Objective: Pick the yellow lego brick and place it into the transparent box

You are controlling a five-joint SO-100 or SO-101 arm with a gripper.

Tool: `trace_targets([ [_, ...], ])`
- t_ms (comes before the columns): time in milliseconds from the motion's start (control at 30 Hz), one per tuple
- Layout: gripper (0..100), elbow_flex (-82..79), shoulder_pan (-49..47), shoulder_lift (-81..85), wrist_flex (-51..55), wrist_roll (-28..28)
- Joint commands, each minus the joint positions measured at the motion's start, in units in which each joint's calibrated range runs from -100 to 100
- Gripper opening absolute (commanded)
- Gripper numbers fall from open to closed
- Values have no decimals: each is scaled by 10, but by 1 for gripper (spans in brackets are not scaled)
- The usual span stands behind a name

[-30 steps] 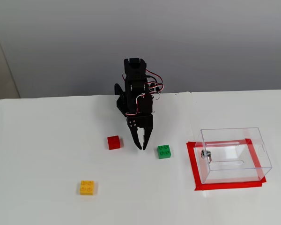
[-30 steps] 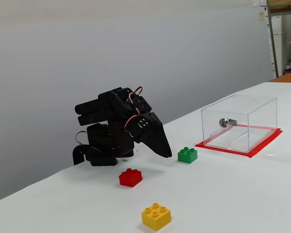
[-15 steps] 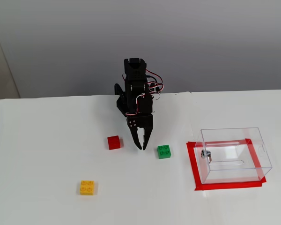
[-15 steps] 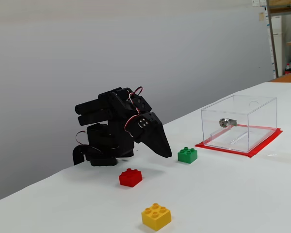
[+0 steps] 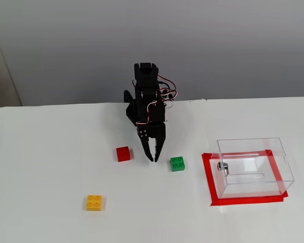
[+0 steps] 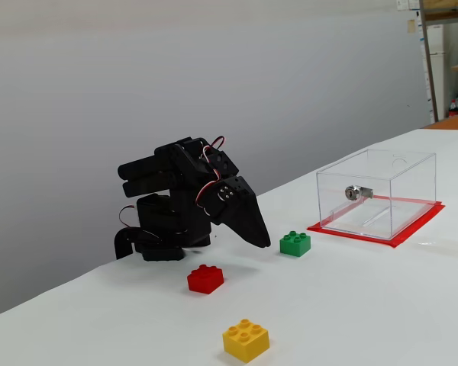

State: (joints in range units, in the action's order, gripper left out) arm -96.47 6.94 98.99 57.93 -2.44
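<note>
The yellow lego brick (image 5: pixel 95 202) (image 6: pixel 246 340) lies alone on the white table near its front, studs up. The transparent box (image 5: pixel 253 167) (image 6: pixel 376 193) stands on a red taped rectangle at the right, with a small metal fitting on one wall and nothing inside. My black gripper (image 5: pixel 153 158) (image 6: pixel 263 242) hangs low over the table between the red and green bricks, far from the yellow brick. Its jaws are closed to a point and hold nothing.
A red brick (image 5: pixel 123 154) (image 6: pixel 205 278) sits just left of the gripper in the high fixed view, and a green studded brick (image 5: pixel 178 163) (image 6: pixel 295 243) just right of it. The arm's base (image 6: pixel 156 229) stands at the table's back edge by the grey wall.
</note>
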Motion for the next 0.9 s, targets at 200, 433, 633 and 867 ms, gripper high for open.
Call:
trace_targets([
  [200,2,-5,5,7,-8,1],
  [433,2,-5,5,7,-8,1],
  [633,2,-5,5,7,-8,1],
  [867,2,-6,6,7,-9,0],
])
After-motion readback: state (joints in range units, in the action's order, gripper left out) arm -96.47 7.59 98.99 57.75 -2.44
